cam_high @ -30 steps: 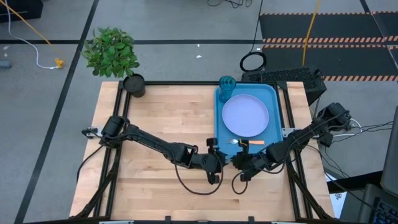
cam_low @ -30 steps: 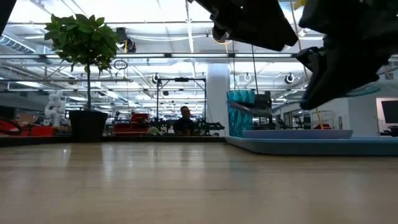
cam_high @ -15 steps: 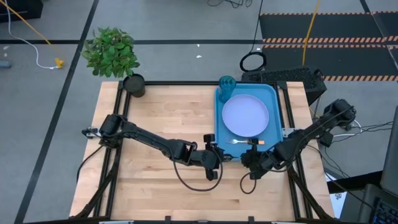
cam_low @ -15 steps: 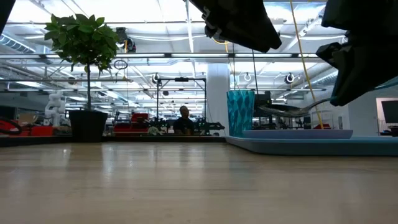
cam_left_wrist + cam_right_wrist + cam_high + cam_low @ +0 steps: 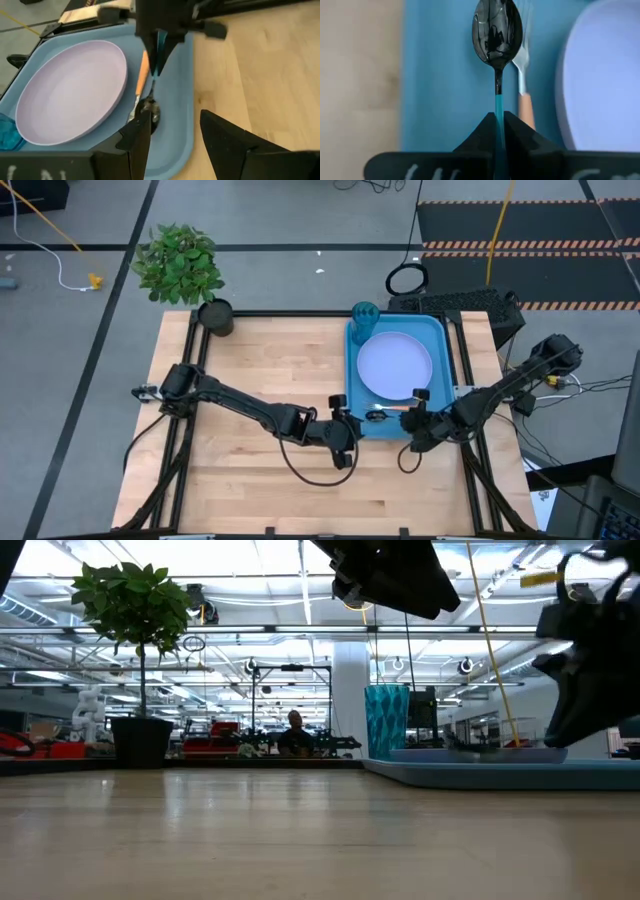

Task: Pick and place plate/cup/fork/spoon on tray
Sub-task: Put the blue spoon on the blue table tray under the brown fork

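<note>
Looking straight down from the high view, the blue tray (image 5: 441, 330) sits at the far right of the wooden tabletop (image 5: 250, 380), with the round plate (image 5: 395, 365) lying flat in it and the teal cup (image 5: 364, 313) standing upright in its far left corner; a potted plant (image 5: 182, 265) stands at the tabletop's far left corner. At the tray's near edge the right hand (image 5: 408, 406) holds the spoon (image 5: 380, 413), whose dark bowl lies just beside the fork (image 5: 396, 407). The left hand (image 5: 352, 423) waits close by, just left of the tray's near corner. From the low view, the cup (image 5: 387, 721) rises behind the tray's rim (image 5: 500, 773), and both arms hang dark overhead. Through the left wrist view, that hand's fingers (image 5: 227, 140) stand apart with nothing between them, facing the plate (image 5: 70, 90), the orange-handled fork (image 5: 142, 80) and the spoon (image 5: 151, 102) on the tray (image 5: 175, 100). In the right wrist view, the hand (image 5: 497, 125) is clamped on the spoon's thin blue handle (image 5: 498, 107), its bowl out over the tray (image 5: 445, 75), the fork (image 5: 523, 85) alongside and the plate (image 5: 600, 75) beyond it.
</note>
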You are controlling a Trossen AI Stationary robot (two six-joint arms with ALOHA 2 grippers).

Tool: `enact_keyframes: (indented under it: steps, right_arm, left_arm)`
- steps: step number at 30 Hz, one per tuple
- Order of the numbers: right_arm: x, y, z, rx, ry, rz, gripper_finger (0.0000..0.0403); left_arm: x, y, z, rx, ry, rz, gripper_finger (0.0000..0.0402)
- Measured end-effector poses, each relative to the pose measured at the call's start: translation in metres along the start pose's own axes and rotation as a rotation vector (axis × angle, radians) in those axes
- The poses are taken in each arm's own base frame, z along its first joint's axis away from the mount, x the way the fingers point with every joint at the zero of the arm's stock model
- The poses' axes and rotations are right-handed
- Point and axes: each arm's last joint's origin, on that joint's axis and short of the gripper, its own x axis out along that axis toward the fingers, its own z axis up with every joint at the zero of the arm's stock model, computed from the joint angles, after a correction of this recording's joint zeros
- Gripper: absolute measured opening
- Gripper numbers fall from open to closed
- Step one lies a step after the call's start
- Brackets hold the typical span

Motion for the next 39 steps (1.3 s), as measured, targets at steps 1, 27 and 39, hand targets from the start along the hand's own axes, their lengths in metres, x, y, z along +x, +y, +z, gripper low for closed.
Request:
enact_keyframes:
  steps: [1, 27, 39]
  right_arm:
    - [0.004, -0.002, -0.004, 0.004, 0.007, -0.008, 0.0008]
    - [0.028, -0.013, -0.011, -0.069, -0.011, 0.125, 0.0009]
    - [0.030, -0.017, -0.009, -0.027, -0.008, 0.145, 0.0015]
  left_arm:
    - [0.000, 0.000, 0.001, -0.003, -0.006, 0.000, 0.0175]
    - [-0.005, -0.013, 0.002, -0.014, -0.028, -0.027, 0.0175]
    - [-0.005, -0.013, 0.002, -0.018, -0.028, -0.027, 0.0175]
